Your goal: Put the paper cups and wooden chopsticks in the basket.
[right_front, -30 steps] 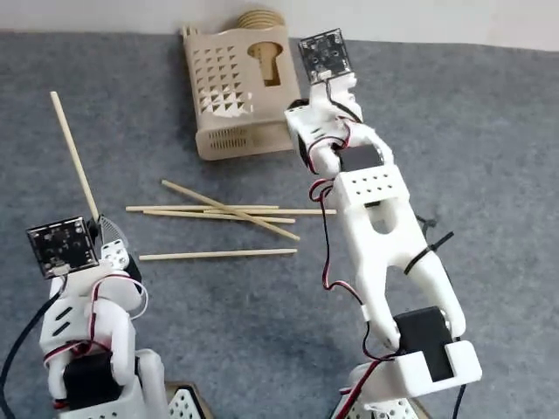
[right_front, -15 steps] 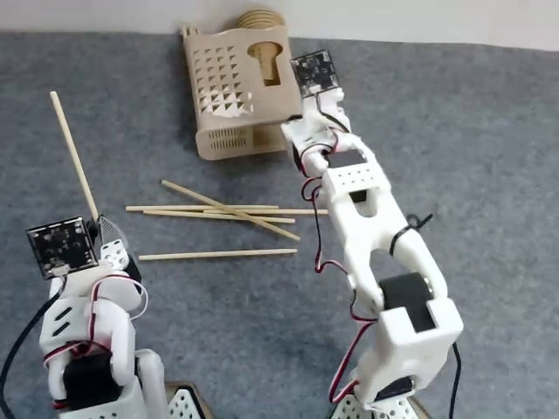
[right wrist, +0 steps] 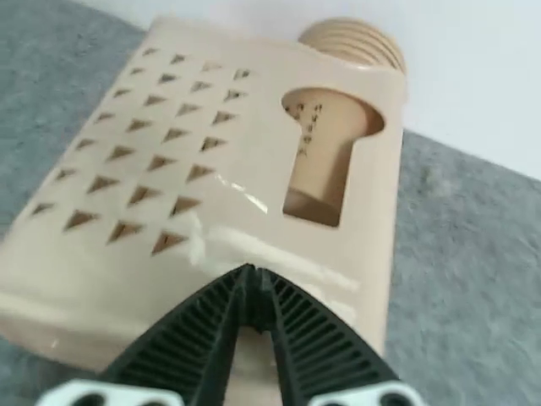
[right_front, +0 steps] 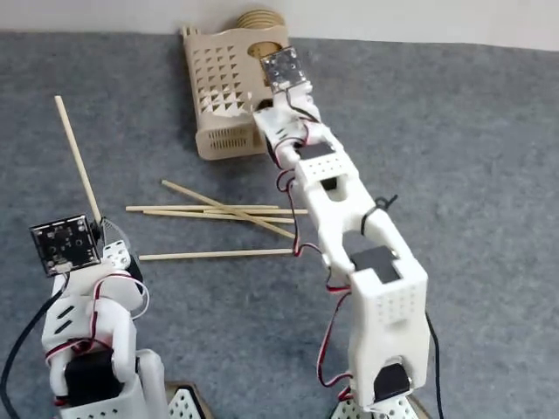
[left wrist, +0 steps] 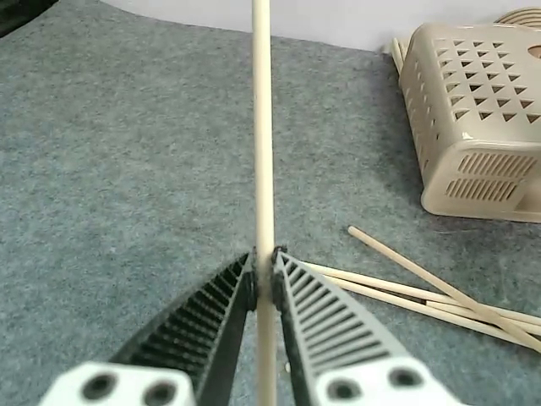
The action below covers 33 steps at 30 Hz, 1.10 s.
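Observation:
The beige basket [right_front: 223, 83] lies on its side at the back of the grey mat. A stack of paper cups [right_front: 260, 17] pokes out of its far end, and the paper cups [right wrist: 317, 161] show through the handle hole in the right wrist view. My right gripper [right_front: 265, 118] is shut, its tips [right wrist: 251, 283] right against the basket wall [right wrist: 169, 186]. My left gripper [left wrist: 264, 264] is shut on a wooden chopstick [left wrist: 261, 127] near the front left. In the high view that chopstick [right_front: 77, 157] slants up and away from the left gripper [right_front: 103, 229].
Several loose chopsticks [right_front: 218, 211] lie crossed in the middle of the mat, one more [right_front: 214, 254] nearer the front. The left wrist view shows them [left wrist: 423, 292] below the basket [left wrist: 473, 127]. Bare mat stretches to the right of the right arm.
The right arm has swung left, bringing its shut gripper from beside the basket's right edge up against its side. The left arm holds still with its chopstick.

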Tool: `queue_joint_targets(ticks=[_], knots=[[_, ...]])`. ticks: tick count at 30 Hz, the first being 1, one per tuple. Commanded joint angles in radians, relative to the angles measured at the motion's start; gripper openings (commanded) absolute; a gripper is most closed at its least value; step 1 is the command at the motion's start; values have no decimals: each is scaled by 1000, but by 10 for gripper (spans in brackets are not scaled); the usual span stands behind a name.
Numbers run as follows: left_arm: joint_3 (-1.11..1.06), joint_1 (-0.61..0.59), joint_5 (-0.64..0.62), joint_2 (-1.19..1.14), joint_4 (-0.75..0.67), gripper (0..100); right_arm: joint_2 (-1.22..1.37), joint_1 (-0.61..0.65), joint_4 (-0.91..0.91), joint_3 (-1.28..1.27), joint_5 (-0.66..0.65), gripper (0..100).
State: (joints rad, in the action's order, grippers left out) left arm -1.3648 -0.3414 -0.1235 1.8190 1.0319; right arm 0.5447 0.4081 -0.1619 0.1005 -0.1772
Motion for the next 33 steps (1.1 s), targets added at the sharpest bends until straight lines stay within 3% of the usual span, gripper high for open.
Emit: queue_joint_targets(ticks=[1,14,29,33], knots=[[8,-19,-3,4,-18,8,44,16,4,101,-11,5],[8,-19,-3,4,-18,8,58,10,-575,197,-14,5],[7,-19,-2,4,-20,8,59,16,-967,217,-15,5],[7,-19,25,4,-20,8,59,28,-1023,213,-94,5]])
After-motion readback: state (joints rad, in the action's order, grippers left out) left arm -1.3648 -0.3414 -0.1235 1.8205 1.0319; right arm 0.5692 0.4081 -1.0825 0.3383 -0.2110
